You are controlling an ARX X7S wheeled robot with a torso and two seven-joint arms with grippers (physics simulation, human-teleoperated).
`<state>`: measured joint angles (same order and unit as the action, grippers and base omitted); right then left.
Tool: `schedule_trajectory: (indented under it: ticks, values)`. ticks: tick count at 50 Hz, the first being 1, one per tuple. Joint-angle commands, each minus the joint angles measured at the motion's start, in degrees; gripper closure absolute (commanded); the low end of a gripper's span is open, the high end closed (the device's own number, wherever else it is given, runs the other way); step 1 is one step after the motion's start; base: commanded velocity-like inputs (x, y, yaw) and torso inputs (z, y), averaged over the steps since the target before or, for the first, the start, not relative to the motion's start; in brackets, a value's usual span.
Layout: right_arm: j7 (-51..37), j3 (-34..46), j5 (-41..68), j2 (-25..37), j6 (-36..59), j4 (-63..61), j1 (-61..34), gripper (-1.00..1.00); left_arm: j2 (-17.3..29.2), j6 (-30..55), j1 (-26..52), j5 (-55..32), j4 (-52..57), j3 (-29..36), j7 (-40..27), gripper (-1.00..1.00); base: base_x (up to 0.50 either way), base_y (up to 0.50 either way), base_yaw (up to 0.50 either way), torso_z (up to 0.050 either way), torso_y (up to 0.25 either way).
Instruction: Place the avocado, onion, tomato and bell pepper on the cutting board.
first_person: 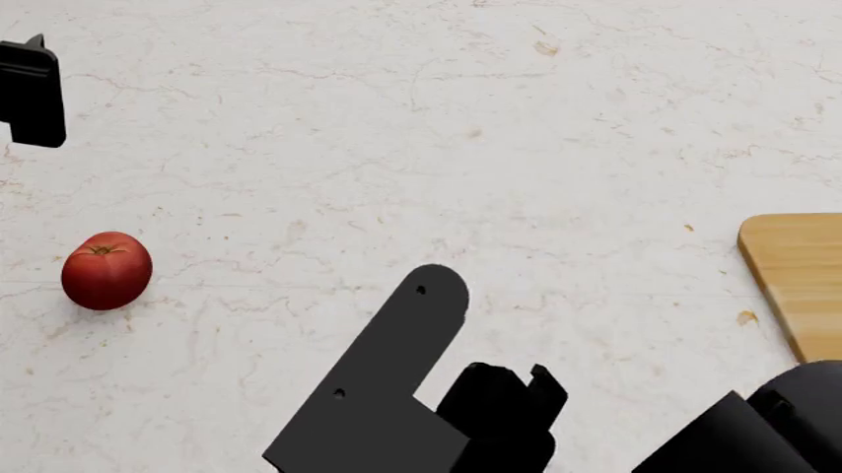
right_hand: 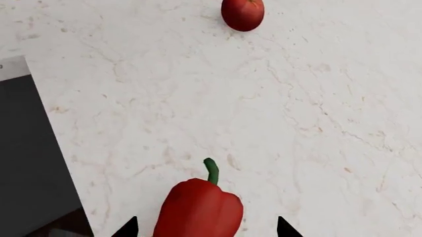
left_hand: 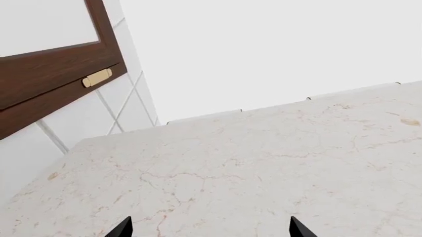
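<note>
Fingertips of the right gripper (right_hand: pixel 205 229) stand spread, straddling the glossy red lobed bell pepper (right_hand: pixel 199 208) for a grasp; the round red tomato (first_person: pixel 105 270) waits well apart from the light-brown wooden cutting board (first_person: pixel 800 276). The left gripper (left_hand: pixel 209 231) is likewise spread, over bare marble counter (left_hand: pixel 264 163).

A pale marble worktop (first_person: pixel 435 148) with faint brown veins filled the head view. At its back edge stood a white tiled wall (left_hand: pixel 79 118), bearing a dark wooden window frame (left_hand: pixel 53 74) with a brass latch (left_hand: pixel 97 78).
</note>
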<state>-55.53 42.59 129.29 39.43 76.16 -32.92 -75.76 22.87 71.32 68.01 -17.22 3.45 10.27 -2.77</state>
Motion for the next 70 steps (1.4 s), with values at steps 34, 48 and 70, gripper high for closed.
schedule_trajectory:
  ticks: [34, 48, 70]
  values:
    - [16.8, -4.9, -26.0, -4.6, 3.2, 2.5, 16.6, -1.00, -0.4, 0.2, 0.5, 0.3, 0.4, -1.4, 0.8, -1.00, 0.00, 0.00, 0.00, 0.000, 0.000]
    - [15.7, -6.6, -25.0, -2.6, 0.7, 0.5, 16.0, 1.00, -0.1, -0.1, -1.2, 0.0, 1.5, -1.7, 0.5, -1.00, 0.00, 0.00, 0.00, 0.000, 0.000]
    - [6.7, -16.7, -18.8, 6.3, -8.4, -2.5, 8.4, 1.00, -0.9, 4.2, -2.3, -2.2, 5.6, -4.1, -0.1, -1.00, 0.00, 0.00, 0.00, 0.000, 0.000]
